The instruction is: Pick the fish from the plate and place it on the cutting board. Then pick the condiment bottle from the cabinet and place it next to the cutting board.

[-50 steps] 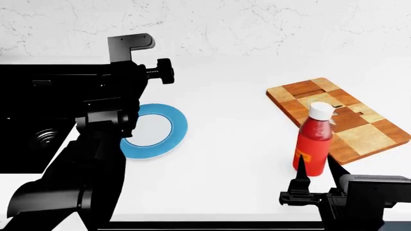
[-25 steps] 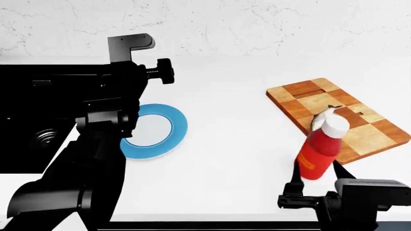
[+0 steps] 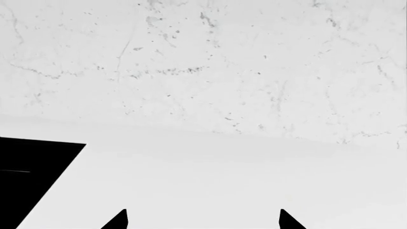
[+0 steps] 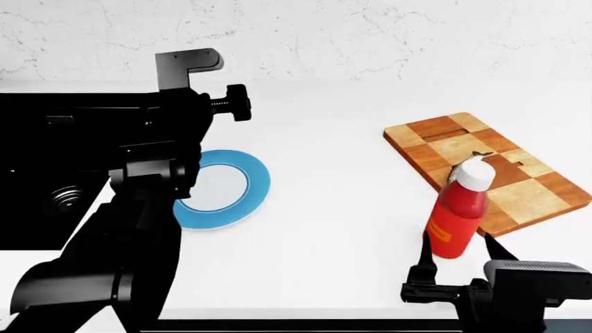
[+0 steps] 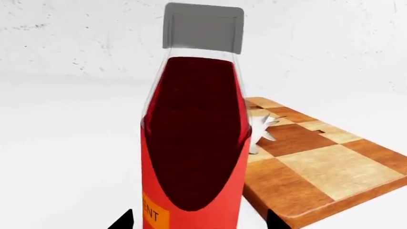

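The red condiment bottle (image 4: 455, 215) with its white cap stands on the counter against the near edge of the checkered cutting board (image 4: 527, 198), upright. My right gripper (image 4: 459, 251) is open, its fingers either side of the bottle's base with gaps showing. The right wrist view shows the bottle (image 5: 197, 143) close up between the gripper's (image 5: 198, 220) tips. The silvery fish (image 5: 259, 129) lies on the board (image 5: 318, 167), partly behind the bottle. The blue-rimmed plate (image 4: 254, 182) is bare. My left gripper (image 3: 202, 220) is open, holding nothing.
My bulky left arm (image 4: 138, 208) covers the plate's left side. A black recess with a round fitting (image 4: 55, 201) lies at the far left. A marbled wall (image 4: 370, 35) closes off the back of the white counter.
The bottle went from upright to leaning toward the board, then came back upright. My right gripper dropped lower and its fingers came off the bottle.
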Controlling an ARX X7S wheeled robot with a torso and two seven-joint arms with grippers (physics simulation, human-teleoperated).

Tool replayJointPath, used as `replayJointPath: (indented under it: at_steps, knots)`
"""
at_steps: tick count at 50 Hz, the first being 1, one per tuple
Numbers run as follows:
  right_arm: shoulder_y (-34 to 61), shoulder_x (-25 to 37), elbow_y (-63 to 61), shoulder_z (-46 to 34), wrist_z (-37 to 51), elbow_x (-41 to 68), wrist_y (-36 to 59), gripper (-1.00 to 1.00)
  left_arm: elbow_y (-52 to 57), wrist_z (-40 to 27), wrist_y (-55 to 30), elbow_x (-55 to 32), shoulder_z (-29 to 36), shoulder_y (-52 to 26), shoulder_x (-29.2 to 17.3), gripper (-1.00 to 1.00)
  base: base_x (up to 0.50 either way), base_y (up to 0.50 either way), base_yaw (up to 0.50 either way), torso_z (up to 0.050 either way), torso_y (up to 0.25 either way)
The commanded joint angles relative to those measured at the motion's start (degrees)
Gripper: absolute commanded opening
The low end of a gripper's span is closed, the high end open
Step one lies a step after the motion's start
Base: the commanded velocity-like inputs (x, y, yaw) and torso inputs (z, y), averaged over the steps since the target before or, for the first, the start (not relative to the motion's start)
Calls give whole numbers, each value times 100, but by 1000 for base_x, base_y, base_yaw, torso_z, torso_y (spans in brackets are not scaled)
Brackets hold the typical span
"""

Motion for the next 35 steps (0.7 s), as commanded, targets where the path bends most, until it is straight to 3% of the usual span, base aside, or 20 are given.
replayJointPath:
  at_steps: [1,28,35]
  knots:
    - [-127,50,-219,23,35,42,8,100,0,2,-6,-3,10,-3,-2,100,0,0,0,0,0]
    - [-1263,560,-1929,876,417,379,-351,100,0,-21,69,-7,-4,-7,-2,100,0,0,0,0,0]
    - [-1259,645,-2085,1018,475,512,-340,100,2,266,277,-97,-19,-230,19,100,0,0,0,0,0]
